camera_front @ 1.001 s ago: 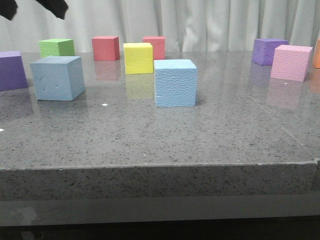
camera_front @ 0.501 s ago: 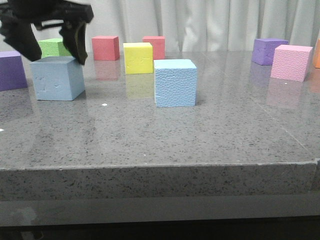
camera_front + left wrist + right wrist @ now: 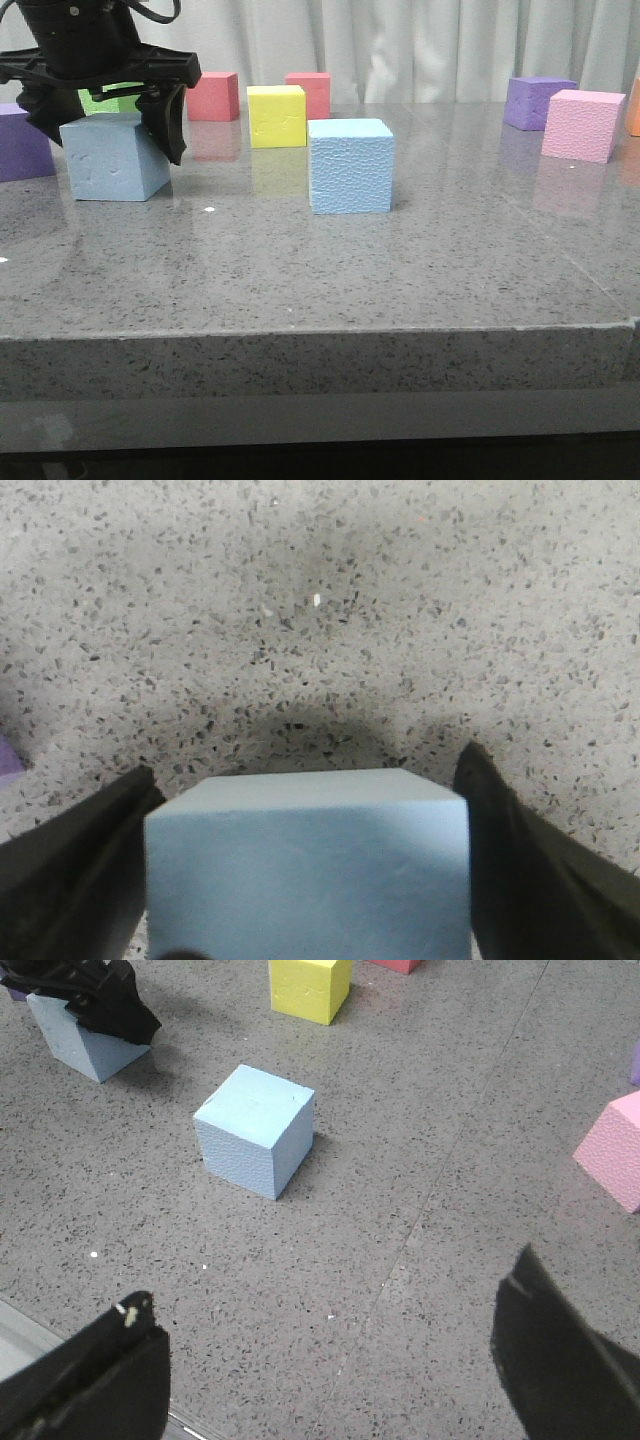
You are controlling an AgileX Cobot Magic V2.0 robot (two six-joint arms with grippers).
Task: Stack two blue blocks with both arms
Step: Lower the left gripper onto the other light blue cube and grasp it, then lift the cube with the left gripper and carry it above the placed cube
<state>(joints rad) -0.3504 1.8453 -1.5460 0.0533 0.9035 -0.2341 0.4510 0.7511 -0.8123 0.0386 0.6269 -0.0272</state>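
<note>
The smooth blue block [image 3: 105, 160] stands on the grey table [image 3: 300, 270] at the left. My left gripper [image 3: 112, 145] is lowered over it, one black finger at each side, not yet shut on it; the wrist view shows the block [image 3: 305, 870] filling the gap between the fingers [image 3: 80, 870]. The pebbled blue block [image 3: 350, 165] stands alone near the table's middle, to its right. My right gripper [image 3: 320, 1360] is open and empty, high above the table's near part, with the pebbled block [image 3: 255, 1130] ahead of it and the left gripper [image 3: 100, 1000] on the smooth block [image 3: 85, 1050] beyond.
A purple cube [image 3: 22, 140] stands just left of the smooth blue block. Behind stand green [image 3: 120, 97], red [image 3: 212, 95], yellow [image 3: 277, 115] and another red [image 3: 312, 90] cube. Purple [image 3: 538, 102] and pink [image 3: 583, 125] cubes stand far right. The table's front edge [image 3: 320, 330] is near.
My left gripper has come down from the top left onto the smooth blue block and its fingers are now at the block's sides. The pebbled block has not moved.
</note>
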